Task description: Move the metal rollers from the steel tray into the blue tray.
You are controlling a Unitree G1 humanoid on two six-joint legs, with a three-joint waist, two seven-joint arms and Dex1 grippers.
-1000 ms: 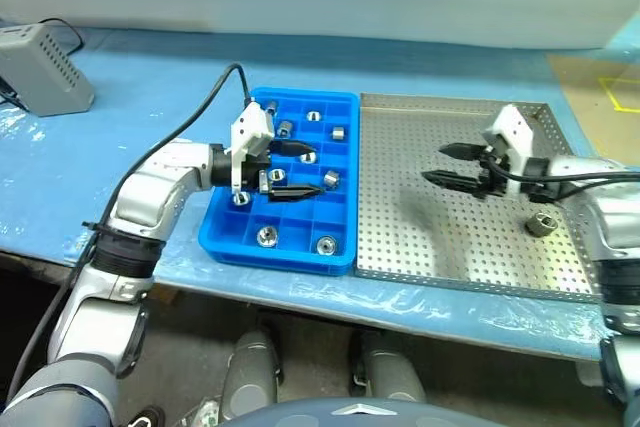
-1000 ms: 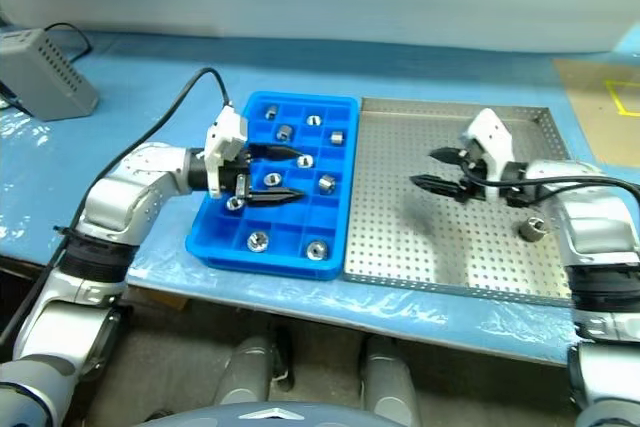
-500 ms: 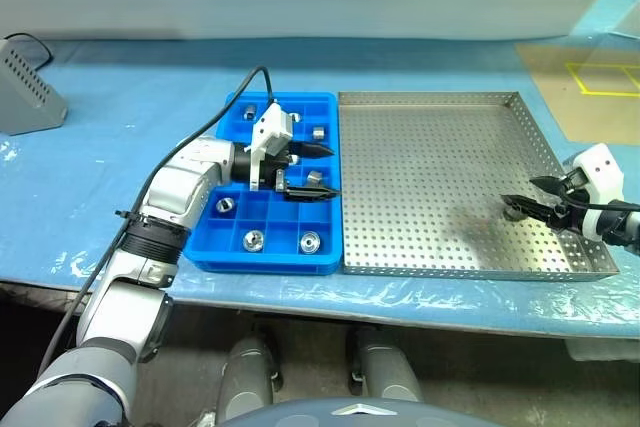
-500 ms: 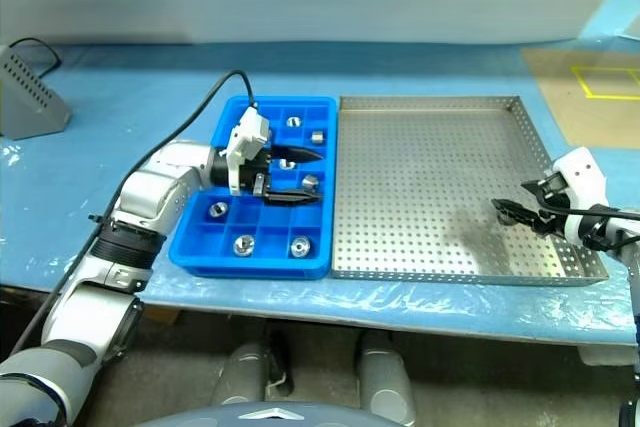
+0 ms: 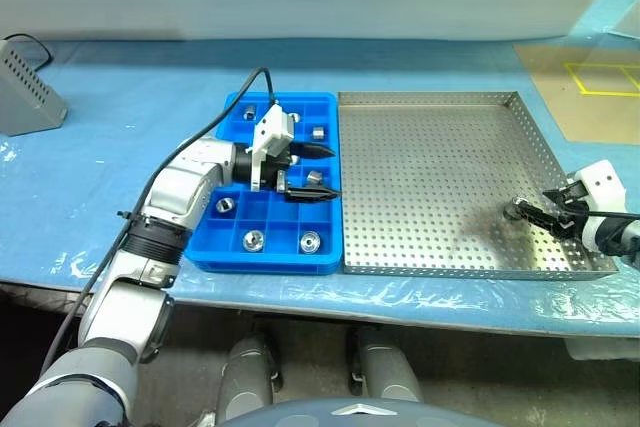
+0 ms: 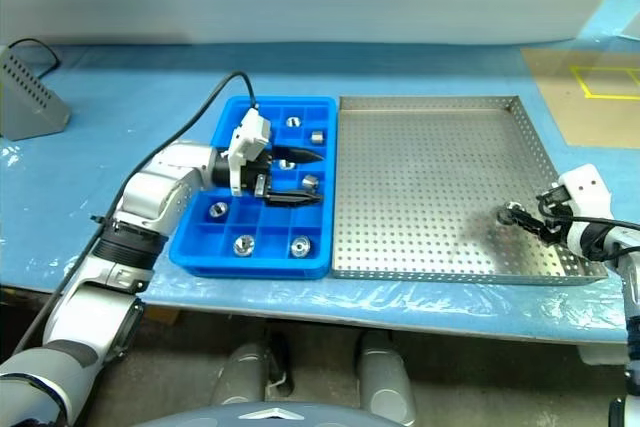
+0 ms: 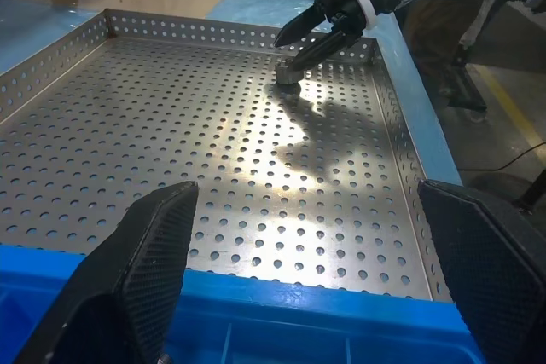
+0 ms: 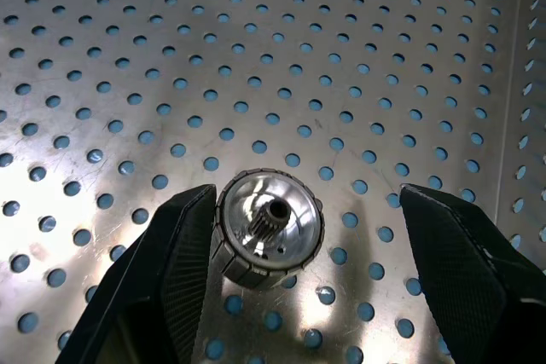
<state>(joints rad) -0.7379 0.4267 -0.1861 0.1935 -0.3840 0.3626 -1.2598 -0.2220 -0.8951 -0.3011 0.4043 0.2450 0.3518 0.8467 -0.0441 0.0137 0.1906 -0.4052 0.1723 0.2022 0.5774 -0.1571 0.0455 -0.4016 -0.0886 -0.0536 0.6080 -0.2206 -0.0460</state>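
The steel tray [image 5: 420,167] lies on the right of the blue-covered table, with the blue tray [image 5: 262,265] against its left side. Several metal rollers [image 5: 253,240] sit in the blue tray's compartments. One roller [image 5: 514,210] lies on the steel tray's floor near its right front corner. My right gripper [image 5: 532,205] is open and low over it. In the right wrist view the roller [image 8: 269,228] rests between the fingers [image 8: 162,287], close to one of them. My left gripper [image 5: 333,172] hovers open and empty over the blue tray, pointing toward the steel tray.
A grey box [image 5: 25,82] stands at the far left of the table. Yellow tape marks [image 5: 600,77] a brown surface at the back right. A black cable [image 5: 215,112] arcs from my left wrist. The table's front edge runs just in front of both trays.
My right gripper has swung right and down across the steel tray to the roller near its right front corner. The camera view also shifted. The left gripper stayed over the blue tray.
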